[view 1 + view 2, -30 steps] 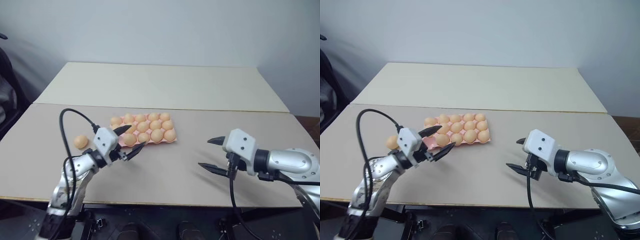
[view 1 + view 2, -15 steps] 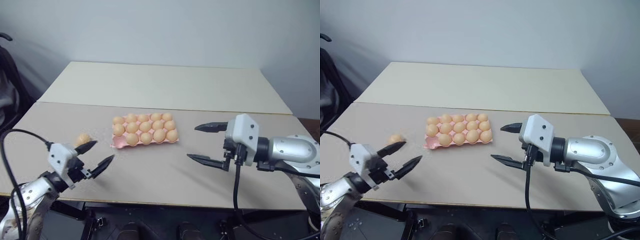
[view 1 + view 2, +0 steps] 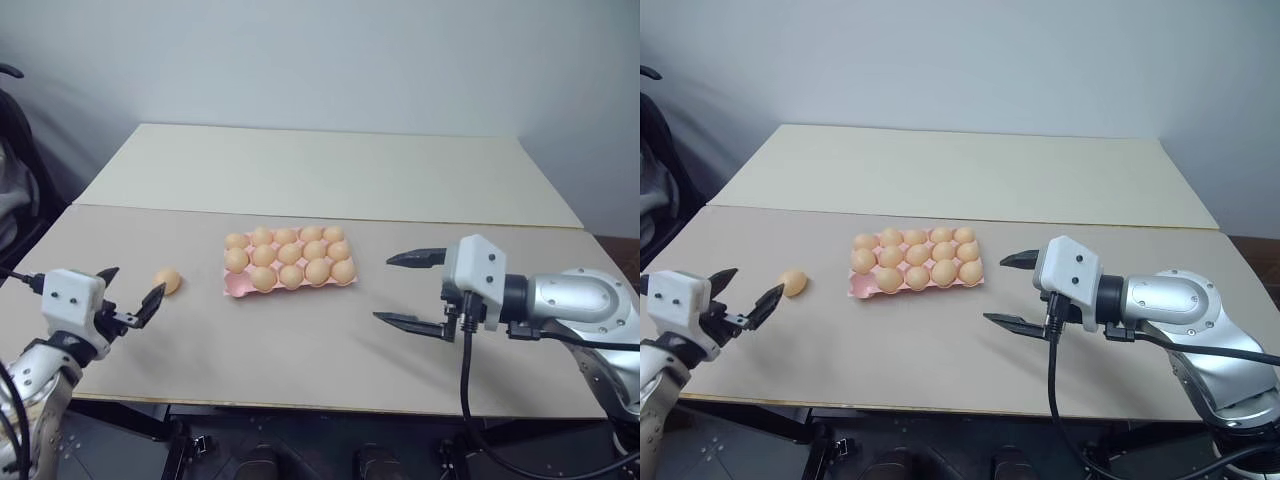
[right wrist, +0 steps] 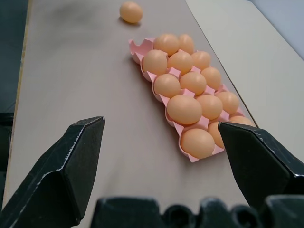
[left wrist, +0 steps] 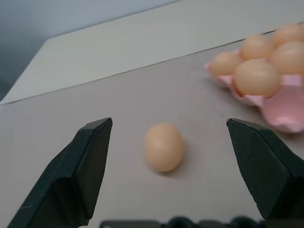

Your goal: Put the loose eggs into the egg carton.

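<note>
Change since earlier: left gripper [image 3: 130,292] has been swung away from the front-left corner of the egg carton [image 3: 289,262] out to the carton's far left; right gripper [image 3: 408,290] has been raised a little and brought nearer the carton's right end.
Egg carton: pale pink tray lying flat on the tan table [image 3: 300,340], just short of the seam with the cream board behind; fourteen eggs are counted in it, and the front-left corner cup is seen empty.
Loose egg [image 3: 167,281]: one is seen resting on the table, left of the carton, apart from it.
Left gripper: fingers [image 5: 90,164] are spread wide, nothing held; it is pointed toward the carton, and the loose egg is framed between the two fingertips but farther on, untouched.
Right gripper: fingers [image 4: 71,166] are spread wide, nothing gripped; it is held above the table to the right of the carton, apart from it, tips turned toward the carton.
</note>
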Robot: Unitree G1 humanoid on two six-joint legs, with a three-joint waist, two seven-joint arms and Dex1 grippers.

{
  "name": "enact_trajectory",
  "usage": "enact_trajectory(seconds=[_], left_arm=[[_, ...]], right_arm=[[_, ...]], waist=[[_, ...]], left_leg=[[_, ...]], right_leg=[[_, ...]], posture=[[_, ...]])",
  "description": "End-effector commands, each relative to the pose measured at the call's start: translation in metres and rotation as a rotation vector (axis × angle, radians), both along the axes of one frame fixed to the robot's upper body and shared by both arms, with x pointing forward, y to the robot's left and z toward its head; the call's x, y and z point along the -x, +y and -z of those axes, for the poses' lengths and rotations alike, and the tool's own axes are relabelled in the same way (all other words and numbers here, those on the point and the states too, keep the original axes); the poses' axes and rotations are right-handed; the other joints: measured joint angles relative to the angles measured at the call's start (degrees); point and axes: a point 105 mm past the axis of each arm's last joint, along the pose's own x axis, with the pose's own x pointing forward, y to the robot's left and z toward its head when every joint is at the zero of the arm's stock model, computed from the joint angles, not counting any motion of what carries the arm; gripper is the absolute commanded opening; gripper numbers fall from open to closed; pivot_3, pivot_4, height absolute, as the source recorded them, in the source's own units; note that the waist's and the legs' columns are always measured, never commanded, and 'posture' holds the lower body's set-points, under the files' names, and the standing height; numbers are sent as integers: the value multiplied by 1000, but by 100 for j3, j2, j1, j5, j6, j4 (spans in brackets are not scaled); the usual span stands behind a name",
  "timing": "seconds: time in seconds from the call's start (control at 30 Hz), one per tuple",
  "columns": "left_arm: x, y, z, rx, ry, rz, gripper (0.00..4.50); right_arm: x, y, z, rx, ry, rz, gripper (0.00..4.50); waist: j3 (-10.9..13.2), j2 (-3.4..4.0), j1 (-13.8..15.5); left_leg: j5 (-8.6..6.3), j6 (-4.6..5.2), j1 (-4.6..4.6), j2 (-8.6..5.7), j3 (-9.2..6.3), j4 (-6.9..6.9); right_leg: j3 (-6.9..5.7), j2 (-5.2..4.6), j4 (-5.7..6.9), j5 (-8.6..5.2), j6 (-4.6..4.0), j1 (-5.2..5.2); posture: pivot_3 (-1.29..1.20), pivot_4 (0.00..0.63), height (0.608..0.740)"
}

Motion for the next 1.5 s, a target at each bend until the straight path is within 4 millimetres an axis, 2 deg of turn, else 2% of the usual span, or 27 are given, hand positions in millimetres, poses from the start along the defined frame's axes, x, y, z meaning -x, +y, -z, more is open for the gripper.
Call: enact_trajectory(seconds=[0.03,0.27,0.37,0.57,0.77,0.87,1.03,1.27,1.47,1.5], left_arm=[[-15,1,-5,-16,-32,0,4184],[-38,8,13,-19,0,-24,4184],[-45,11,17,36,-5,-33,4184],[-62,3,31,84,28,-10,4184],[-66,0,43,103,66,7,4184],[-70,0,44,101,53,5,3583],[-74,-3,43,84,46,10,1996],[-73,-5,42,47,51,32,1996],[-72,-6,42,90,49,46,1996],[-72,-6,42,78,51,46,1779]], right_arm=[[4,-1,-7,14,-45,-5,4440],[8,-6,-5,28,-45,33,4440],[10,-7,-5,27,-40,50,4440],[11,-9,-1,33,-28,74,4440],[11,-10,0,36,-24,85,4440],[10,-10,1,37,-23,89,4440],[9,-12,4,43,-17,96,4440],[8,-12,5,43,-16,106,4440],[8,-12,7,43,-15,114,4440],[7,-12,7,43,-15,115,4440]], waist=[[0,0,-3],[0,0,-27],[0,0,-17],[0,-1,6],[0,-1,-32],[0,-1,-17],[0,-2,-9],[0,-2,-9],[0,-2,-13],[0,-2,-11]], left_leg=[[0,0,-1,0,0,-1],[0,0,-2,0,0,-2],[0,0,-2,0,0,-3],[0,0,-3,-2,0,-1],[0,0,-5,-1,0,-1],[0,0,-4,-1,0,-1],[0,0,-5,-2,-1,-1],[0,0,-6,-2,-1,-1],[0,0,-6,-1,-1,-1],[0,0,-6,-2,-1,0]], right_leg=[[0,0,0,0,0,-1],[0,-1,0,1,0,-2],[1,-1,2,1,-1,-4],[-1,-3,3,1,0,-2],[0,-2,2,2,1,-4],[0,-2,5,2,1,-4],[0,-3,3,2,2,-3],[0,-3,4,2,2,-3],[0,-2,4,2,2,-3],[0,-3,4,2,2,-3]], posture=[[0,150,740],[0,150,740],[0,150,740],[0,150,740],[0,150,740],[0,150,740],[0,150,740],[0,150,740],[0,150,740],[0,150,740]])
